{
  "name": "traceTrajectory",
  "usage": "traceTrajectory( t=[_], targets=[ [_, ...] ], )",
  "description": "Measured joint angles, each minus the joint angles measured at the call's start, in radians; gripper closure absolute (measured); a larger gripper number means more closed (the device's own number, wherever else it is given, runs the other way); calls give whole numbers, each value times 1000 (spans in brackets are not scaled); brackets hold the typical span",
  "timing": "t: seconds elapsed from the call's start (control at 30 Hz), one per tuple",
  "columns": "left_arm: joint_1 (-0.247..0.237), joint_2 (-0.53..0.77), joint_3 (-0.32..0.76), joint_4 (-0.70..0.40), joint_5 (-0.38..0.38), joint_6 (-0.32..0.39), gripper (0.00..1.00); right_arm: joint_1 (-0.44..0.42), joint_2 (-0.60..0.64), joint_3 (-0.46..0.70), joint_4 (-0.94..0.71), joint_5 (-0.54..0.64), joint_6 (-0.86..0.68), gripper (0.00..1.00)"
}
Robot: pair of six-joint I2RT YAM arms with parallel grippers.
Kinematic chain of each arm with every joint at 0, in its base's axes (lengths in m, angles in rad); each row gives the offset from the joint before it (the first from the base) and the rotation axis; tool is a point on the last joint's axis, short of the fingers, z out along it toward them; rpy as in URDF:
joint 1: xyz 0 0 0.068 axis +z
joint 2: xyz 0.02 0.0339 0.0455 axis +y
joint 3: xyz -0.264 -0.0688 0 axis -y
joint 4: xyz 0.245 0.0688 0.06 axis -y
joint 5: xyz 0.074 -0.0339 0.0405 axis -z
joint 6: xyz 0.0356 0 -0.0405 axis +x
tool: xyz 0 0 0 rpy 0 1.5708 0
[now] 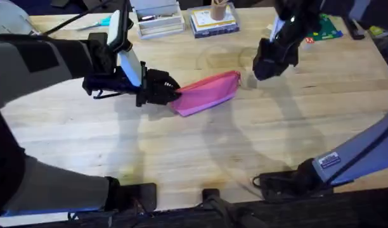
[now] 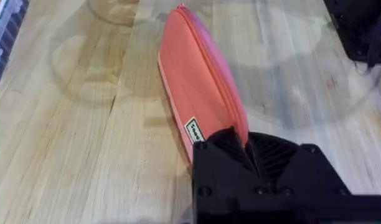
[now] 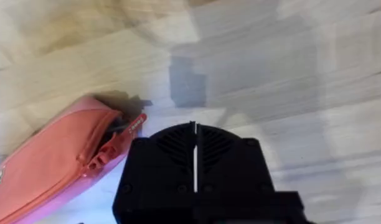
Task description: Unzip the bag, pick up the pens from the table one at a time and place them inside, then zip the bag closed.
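The pink bag (image 1: 208, 92) lies slanted on the wooden table (image 1: 194, 158) near its middle. My left gripper (image 1: 167, 90) is shut on the bag's left end; in the left wrist view the bag (image 2: 200, 81) stretches away from the black fingers (image 2: 228, 146) pinching it. My right gripper (image 1: 269, 62) hovers just off the bag's right end, apart from it. In the right wrist view its fingers (image 3: 172, 155) are pressed together with nothing between them, and the bag's zipper pull (image 3: 116, 144) lies beside them with a small dark gap at that end. The pens are at the table's far edge.
Along the table's far edge stand stacked white boxes (image 1: 159, 22), a book pile (image 1: 213, 24) with a cup (image 1: 219, 9), a green packet (image 1: 325, 28) and a light-blue item (image 1: 103, 21). Bare wood lies in front of the bag.
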Motion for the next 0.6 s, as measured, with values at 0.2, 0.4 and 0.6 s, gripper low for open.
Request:
traceTrajectory(
  t=[0.2,0.4,0.6],
  targets=[
    [0,0,0,0,0,0,958,0,-1,-5,15,3,-2,968],
    [0,0,0,0,0,0,958,25,-57,23,14,3,-53,968],
    [0,0,0,0,0,0,958,164,-270,47,-35,3,-192,28]
  ],
)
